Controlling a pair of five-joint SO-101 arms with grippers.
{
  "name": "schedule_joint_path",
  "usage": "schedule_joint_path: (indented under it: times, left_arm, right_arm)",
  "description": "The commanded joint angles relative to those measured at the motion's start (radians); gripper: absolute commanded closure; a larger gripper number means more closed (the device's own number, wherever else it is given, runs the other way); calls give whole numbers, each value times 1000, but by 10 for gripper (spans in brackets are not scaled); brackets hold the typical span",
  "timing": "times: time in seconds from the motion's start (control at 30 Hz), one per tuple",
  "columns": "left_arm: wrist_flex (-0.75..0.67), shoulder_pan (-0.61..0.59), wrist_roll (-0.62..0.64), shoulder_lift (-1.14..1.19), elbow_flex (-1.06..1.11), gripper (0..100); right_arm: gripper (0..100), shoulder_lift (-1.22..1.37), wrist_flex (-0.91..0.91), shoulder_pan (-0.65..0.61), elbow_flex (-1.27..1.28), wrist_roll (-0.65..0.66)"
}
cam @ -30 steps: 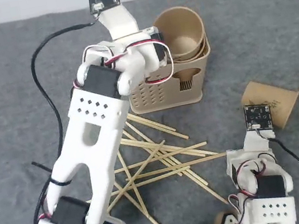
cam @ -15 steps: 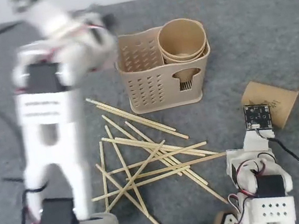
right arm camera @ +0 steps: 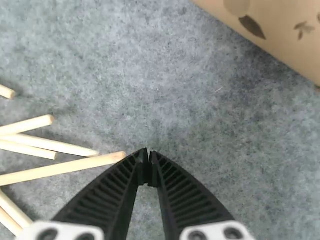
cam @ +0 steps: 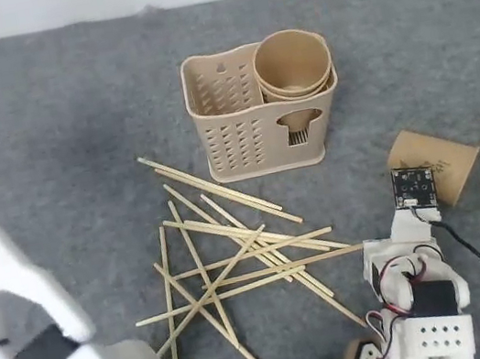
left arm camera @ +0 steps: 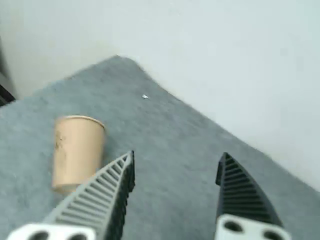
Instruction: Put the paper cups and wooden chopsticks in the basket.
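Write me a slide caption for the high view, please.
Stacked cups sit in the basket; two cups lie outside, chopsticks scattered.

Matt beige plastic is seen on the basket [cam: 243, 146]; chopsticks [cam: 236, 264] are left as bare pale wood; paper cups [cam: 433, 166] are matt brown paper. The table [cam: 69, 107] is covered in rough grey cloth.

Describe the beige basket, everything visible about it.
The beige plastic basket stands upright on the grey carpet. Its walls are perforated with small slots, and the front has a keyhole-shaped cut-out. Nested brown paper cups fill its right compartment; the left one looks empty. Wooden chopsticks lie scattered in front.
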Motion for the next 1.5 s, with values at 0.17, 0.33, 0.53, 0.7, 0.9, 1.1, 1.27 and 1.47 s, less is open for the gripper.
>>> schedule_joint_path:
  times: [0.17, 0.33, 0.53, 0.7, 0.9, 1.1, 1.27, 1.47]
  left_arm:
    - [-407, -121, -80, 443, -102, 743]
    - [-400, -160, -80, 729, -355, 743]
    - [-135, -170, -74, 925, -670, 743]
    - [92, -169, -72, 1026, -888, 743]
    - [230, -170, -75, 1140, -1052, 743]
    - [419, -169, -78, 1218, -1179, 743]
    - [494, -169, -78, 1301, -1242, 743]
    - [549, -158, -78, 1398, -1248, 743]
  right_arm:
    - [991, -5, 4, 13, 6, -8]
    - [991, -5, 4, 13, 6, -8]
    - [991, -5, 4, 12, 6, -8]
    - [991, -5, 4, 10, 6, -8]
    - [991, -5, 4, 12, 6, -8]
    - [991, -5, 4, 12, 6, -8]
    - [991, -5, 4, 12, 6, -8]
    - [991, -5, 4, 12, 6, -8]
